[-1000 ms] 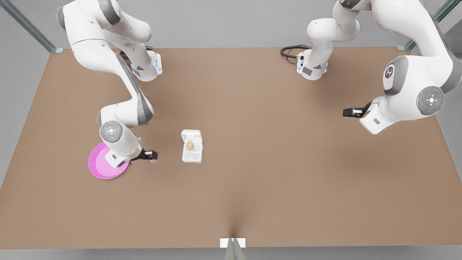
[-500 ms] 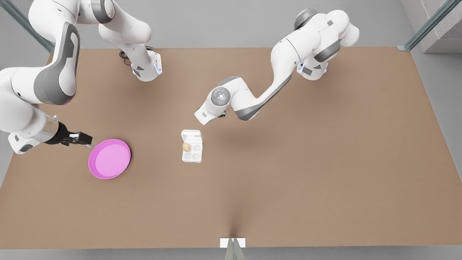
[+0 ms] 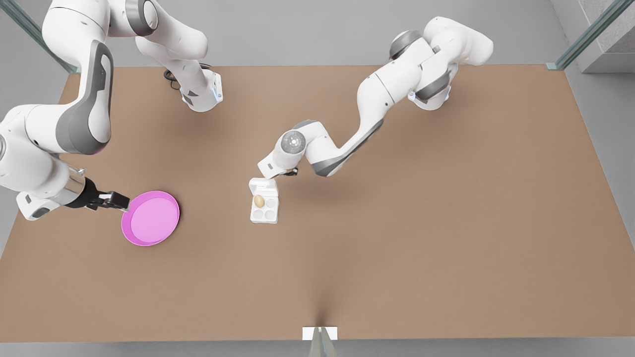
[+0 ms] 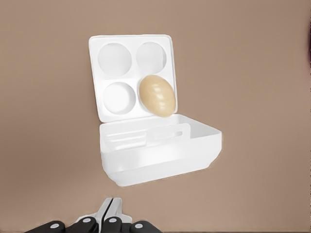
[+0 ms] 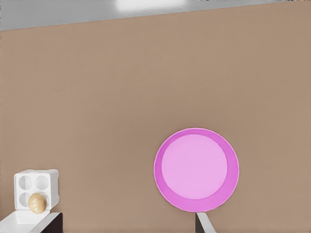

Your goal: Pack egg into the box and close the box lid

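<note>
The small smooth tan-brown oval egg (image 3: pixel 259 201) sits in one well of the white four-well carton (image 3: pixel 264 213), its lid (image 3: pixel 263 186) raised, left gripper (image 4: pixel 110 212) clenched just beside it, right gripper (image 3: pixel 122 202) spread near the round pink plate (image 3: pixel 151 218).

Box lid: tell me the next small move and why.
Probably the left gripper, fingers shut, hanging just behind the open box lid, should push it over the box. The egg already sits in a well. The right gripper waits by the pink plate.
</note>
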Available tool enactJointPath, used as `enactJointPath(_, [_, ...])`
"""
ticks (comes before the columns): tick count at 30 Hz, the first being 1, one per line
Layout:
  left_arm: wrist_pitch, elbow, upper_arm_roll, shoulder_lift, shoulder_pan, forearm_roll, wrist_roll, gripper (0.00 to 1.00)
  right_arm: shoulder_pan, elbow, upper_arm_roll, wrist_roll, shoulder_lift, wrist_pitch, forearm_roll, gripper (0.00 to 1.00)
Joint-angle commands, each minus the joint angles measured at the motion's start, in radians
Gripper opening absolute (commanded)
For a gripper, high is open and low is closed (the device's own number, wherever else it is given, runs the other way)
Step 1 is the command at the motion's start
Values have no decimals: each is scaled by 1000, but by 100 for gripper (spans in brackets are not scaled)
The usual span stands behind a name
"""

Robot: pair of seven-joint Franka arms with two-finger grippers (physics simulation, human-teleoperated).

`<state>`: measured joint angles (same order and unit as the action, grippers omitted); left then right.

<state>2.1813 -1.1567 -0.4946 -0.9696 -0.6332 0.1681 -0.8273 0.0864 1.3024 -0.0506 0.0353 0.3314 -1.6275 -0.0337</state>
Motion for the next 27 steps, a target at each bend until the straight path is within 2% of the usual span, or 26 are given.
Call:
enactJointPath(1, [0, 0, 1, 0, -6, 4, -16, 21, -1, 0, 0, 0, 0, 0, 0, 100])
enactJointPath(7, [9, 3, 1, -15, -19, 2, -98, 21, -1, 0, -2, -2, 1, -14, -3, 100])
enactJointPath(11, [121, 3, 7, -37, -22, 4, -92, 21, 1, -5, -2, -5, 8, -15, -6, 100])
enactJointPath(22, [158, 46, 42, -37, -26, -4, -102, 21, 21, -8, 11, 3, 17, -15, -57, 100])
enactJointPath(27, [245, 46, 42, -52, -29, -18, -110, 21, 21, -8, 11, -5, 17, -15, -63, 100])
